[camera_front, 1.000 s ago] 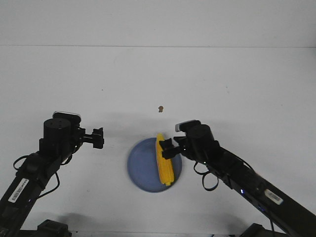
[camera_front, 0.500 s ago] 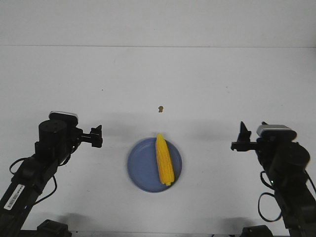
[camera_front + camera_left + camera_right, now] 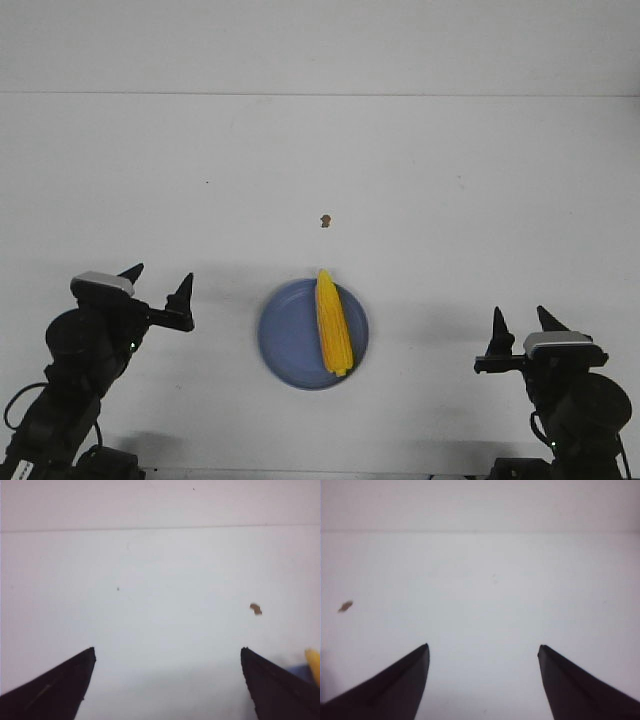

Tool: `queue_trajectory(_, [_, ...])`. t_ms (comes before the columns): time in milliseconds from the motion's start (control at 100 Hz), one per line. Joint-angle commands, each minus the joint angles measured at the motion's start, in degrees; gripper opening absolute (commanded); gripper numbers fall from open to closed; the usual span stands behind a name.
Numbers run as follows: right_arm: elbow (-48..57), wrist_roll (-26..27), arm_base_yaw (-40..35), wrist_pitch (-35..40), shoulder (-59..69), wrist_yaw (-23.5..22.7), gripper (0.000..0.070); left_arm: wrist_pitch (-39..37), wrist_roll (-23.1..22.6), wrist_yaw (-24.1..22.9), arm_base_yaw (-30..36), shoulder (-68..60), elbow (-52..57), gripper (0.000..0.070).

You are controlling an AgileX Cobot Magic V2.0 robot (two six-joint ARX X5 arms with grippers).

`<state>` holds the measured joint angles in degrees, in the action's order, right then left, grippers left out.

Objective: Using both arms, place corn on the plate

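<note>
The yellow corn [image 3: 333, 324] lies on the blue plate [image 3: 288, 340] near the table's front middle, its pointed end toward the far side over the rim. My left gripper [image 3: 160, 279] is open and empty, pulled back to the left of the plate. My right gripper [image 3: 520, 320] is open and empty, pulled back to the right of the plate. In the left wrist view the gripper [image 3: 167, 652] is wide open over bare table, with a bit of the corn [image 3: 313, 662] and the plate [image 3: 300, 672] at the edge. In the right wrist view the gripper [image 3: 484, 648] is open over bare table.
A small brown crumb [image 3: 324, 220] lies on the white table beyond the plate; it also shows in the left wrist view [image 3: 255, 609] and in the right wrist view [image 3: 345, 606]. The table's far edge [image 3: 320, 95] meets a white wall.
My right gripper has left the corn on the plate and drawn far back to the right front. My left gripper has drawn back to the left and stayed open. The corn has stayed still.
</note>
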<state>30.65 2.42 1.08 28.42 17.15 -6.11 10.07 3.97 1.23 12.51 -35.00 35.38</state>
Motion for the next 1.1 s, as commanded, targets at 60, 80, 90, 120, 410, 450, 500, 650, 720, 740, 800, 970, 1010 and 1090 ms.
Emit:
queue_trajectory(60, [0.5, 0.6, 0.0, -2.6, -4.1, -1.5, 0.046, -3.3, 3.9, -0.2, 0.1, 6.7, -7.4, 0.0579])
queue_trajectory(80, [0.5, 0.6, 0.0, -2.6, -4.4, -1.4, 0.046, -3.8, 4.6, -0.2, 0.1, 7.8, -8.1, 0.0578])
queue_trajectory(90, [0.5, 0.6, 0.0, -2.6, -4.5, -1.4, 0.046, -3.9, 4.7, -0.2, 0.1, 8.3, -8.4, 0.0578])
queue_trajectory(120, [0.5, 0.6, 0.0, -2.2, -4.8, -1.4, 0.046, -3.9, 4.7, -0.3, 0.1, 9.6, -9.1, 0.0577])
queue_trajectory(410, [0.5, 0.6, 0.0, -3.1, -4.7, -0.4, 0.0181, -3.3, 3.1, -2.8, 0.1, 14.9, -9.4, 0.0235])
queue_trajectory(450, [0.5, 0.6, 0.0, -3.1, -4.7, 0.7, 0.0038, -3.3, 2.5, -2.8, 0.1, 15.2, -9.4, 0.0065])
queue_trajectory(500, [0.5, 0.6, 0.0, -3.1, -4.7, 1.5, 0.0, -3.3, 2.5, -2.8, 0.1, 15.3, -9.4, 0.0])
queue_trajectory(650, [0.5, 0.6, 0.0, -3.5, -4.7, 3.5, 0.0, -4.1, 2.6, -2.8, 0.1, 15.3, -9.4, 0.0012])
queue_trajectory(720, [0.5, 0.5, 0.0, -3.5, -4.7, 3.5, 0.0, -4.2, 2.6, -2.8, 0.1, 15.5, -9.4, 0.0012])
queue_trajectory(740, [0.5, 0.5, 0.0, -3.5, -4.7, 3.5, 0.0, -4.2, 2.6, -2.8, 0.1, 15.5, -9.4, 0.0012])
queue_trajectory(800, [0.5, 0.6, 0.0, -3.6, -4.7, 3.5, 0.0, -4.2, 2.6, -2.8, 0.1, 15.6, -9.4, 0.0012])
queue_trajectory(970, [0.5, 0.5, 0.0, -3.5, -4.7, 3.5, 0.0, -4.2, 2.6, -2.8, 0.1, 15.6, -9.4, 0.0012])
queue_trajectory(1010, [0.5, 0.6, 0.0, -3.5, -4.7, 3.5, 0.0, -4.2, 2.6, -2.8, 0.1, 15.6, -9.4, 0.0012])
queue_trajectory(1090, [0.5, 0.6, 0.0, -3.5, -4.7, 3.5, 0.0, -4.2, 2.6, -2.8, 0.1, 15.6, -9.4, 0.0012])
